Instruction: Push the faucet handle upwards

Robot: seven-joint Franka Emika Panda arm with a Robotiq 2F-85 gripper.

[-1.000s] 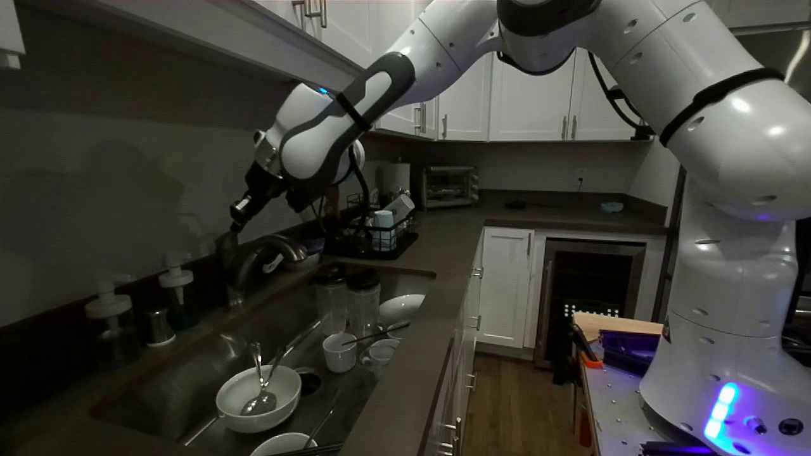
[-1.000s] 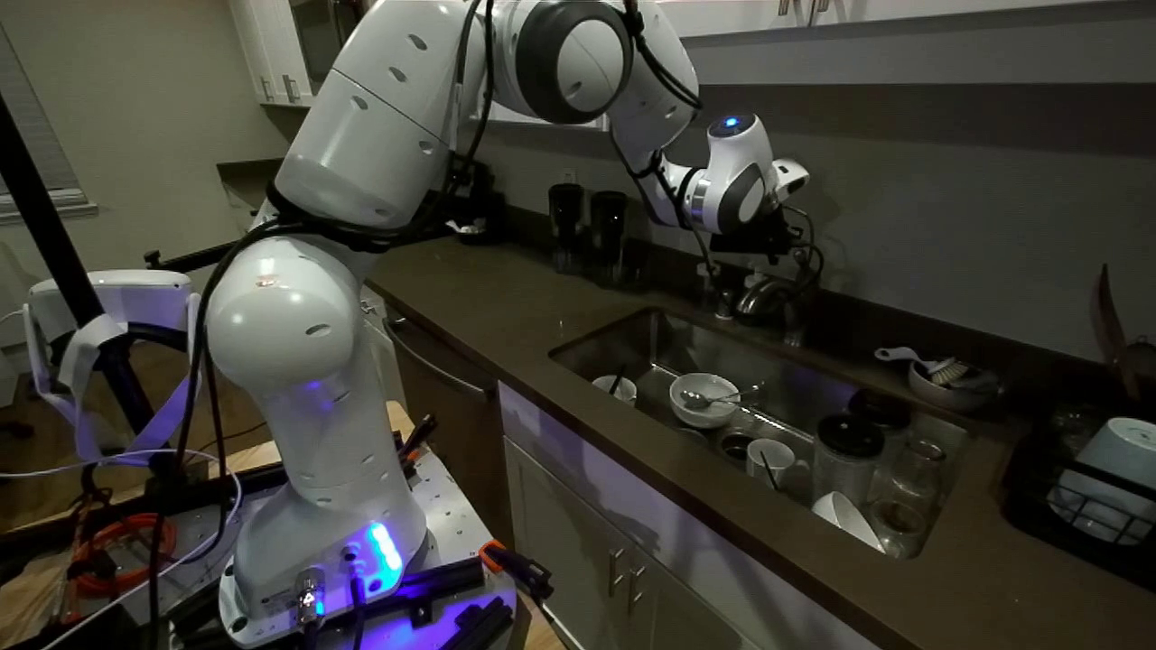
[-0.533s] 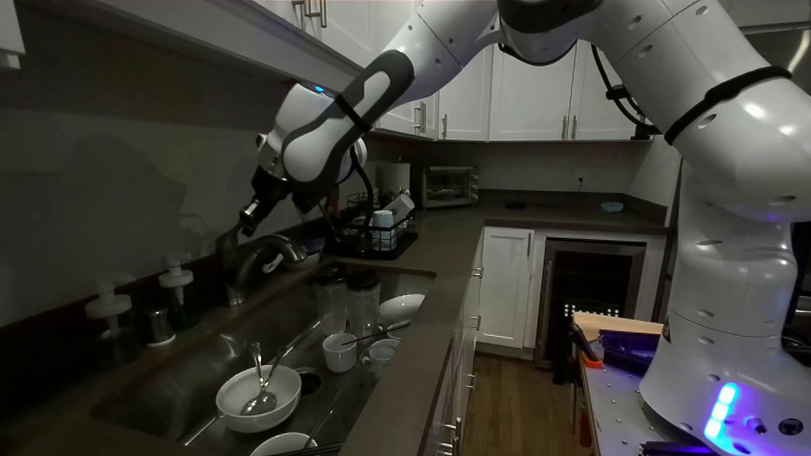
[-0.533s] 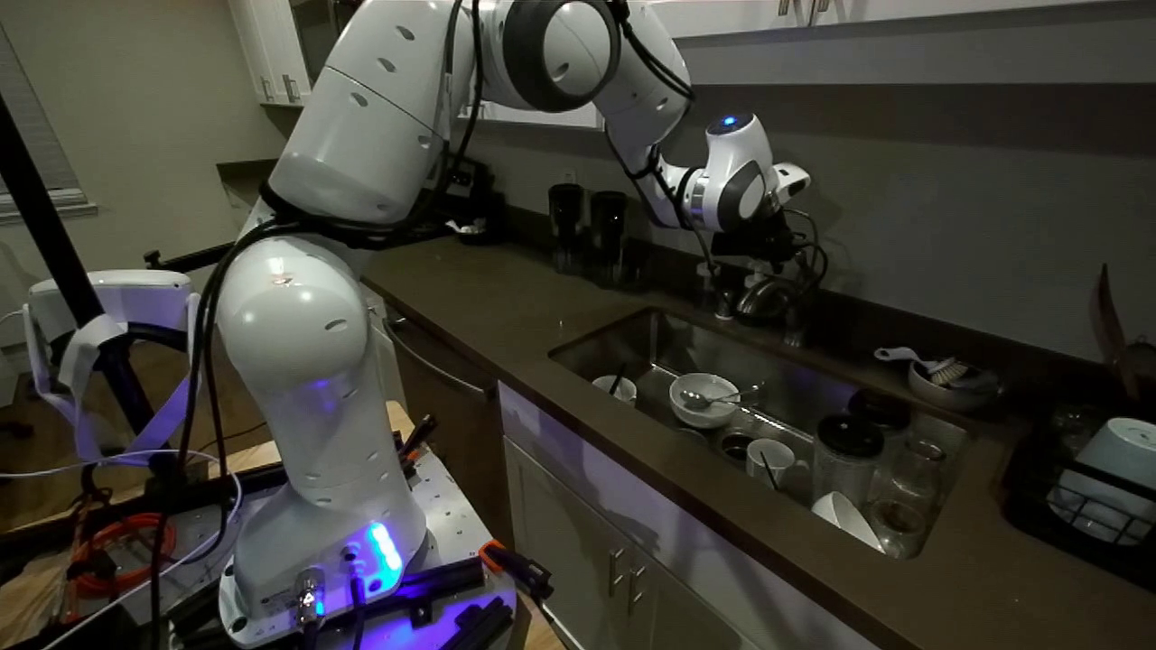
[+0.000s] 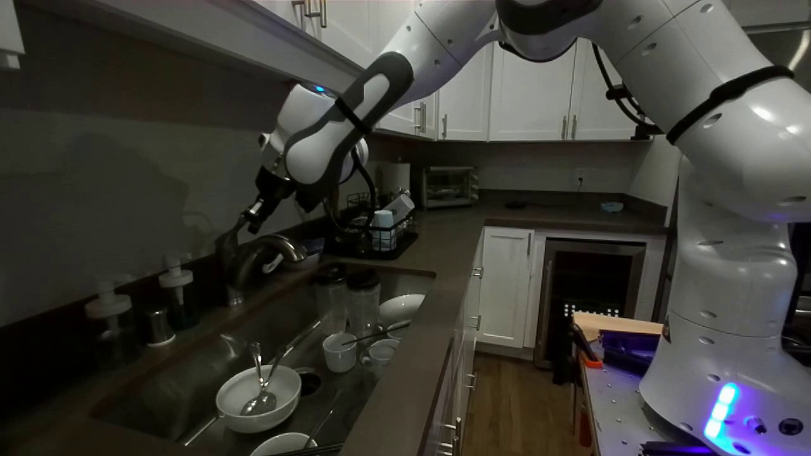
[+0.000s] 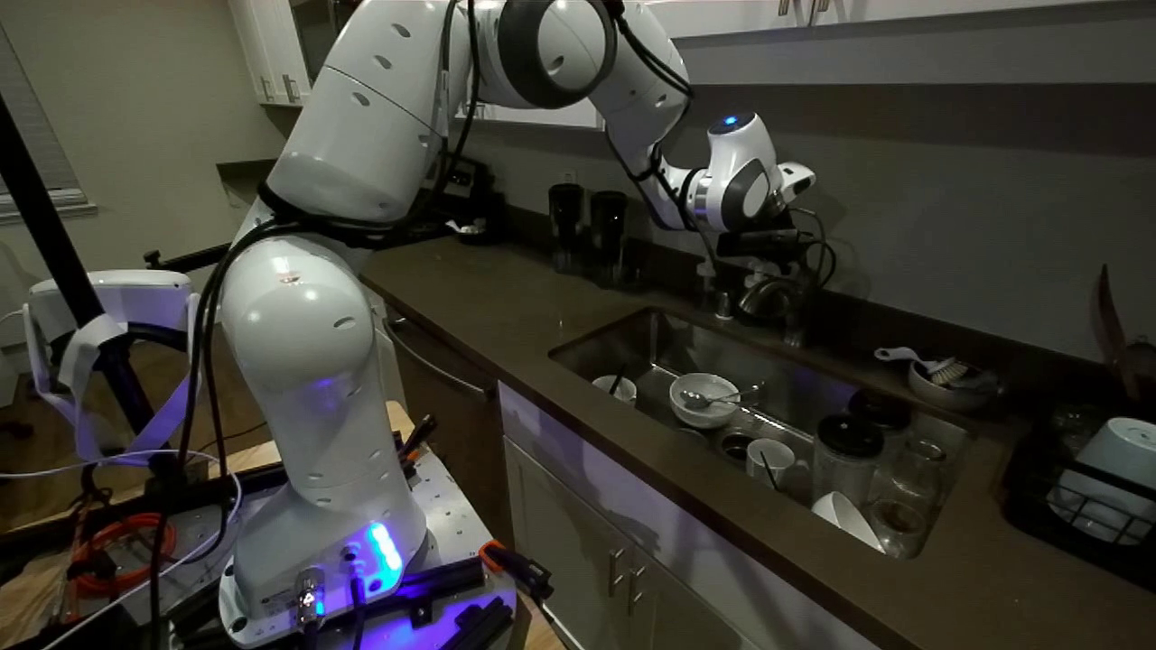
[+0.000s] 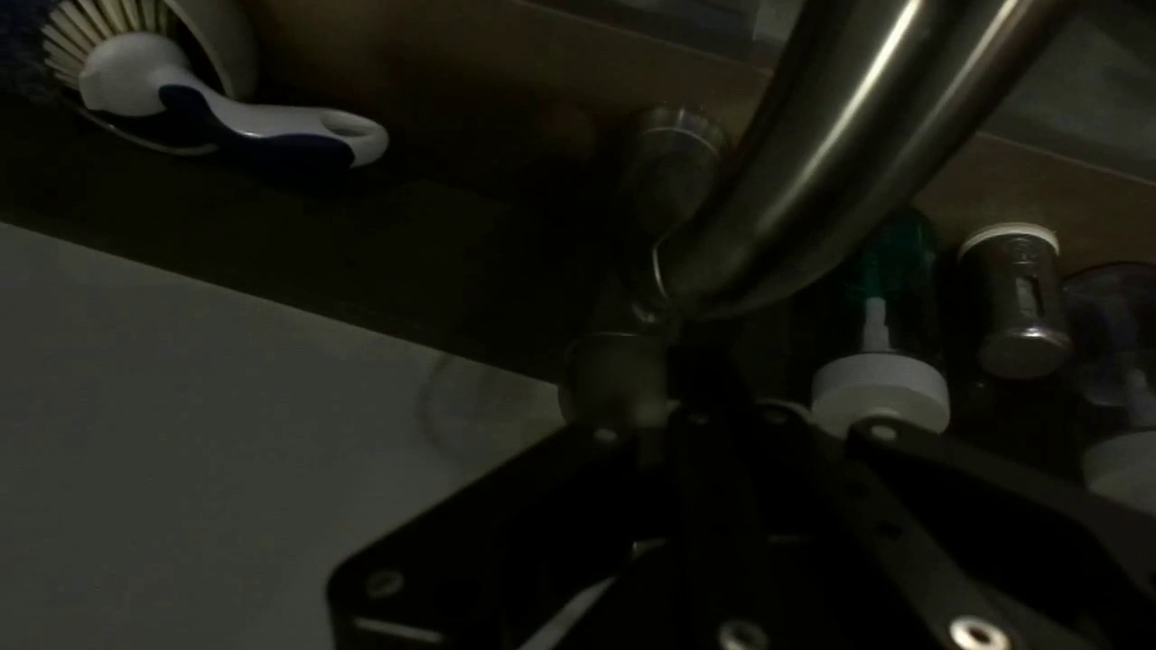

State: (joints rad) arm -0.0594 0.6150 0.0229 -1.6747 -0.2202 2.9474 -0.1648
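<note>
Faucet handle (image 5: 230, 236): at the back edge of the counter (image 6: 488, 289), behind the sink (image 6: 813, 393), slanting up near the wall (image 5: 95, 209), well apart from the counter's far corner. End effector (image 5: 253, 223) right by the handle's free end, on the sink side. Its two halves look pressed together, nothing visibly held; wrist view very dark there, can't confirm contact.

Step in hand, my read: lining up to lift the handle. To do it well: get the tip under the free end, not against the side, then raise slowly along the handle's arc instead of straight up. Stay centred or it'll likely slip off. Don't drive past the back edge, little room before the wall. Watch the spout (image 7: 831, 153), close by in wrist view, and the pump bottle (image 5: 177, 277) along the same edge. Ease off once the handle stops giving.

Pose: arm (image 6: 388, 153) reaches over the front edge of the counter, elbow high and sharply bent, forearm sloping down across the sink. Wrist above the back edge, end effector angled down and toward the wall.
</note>
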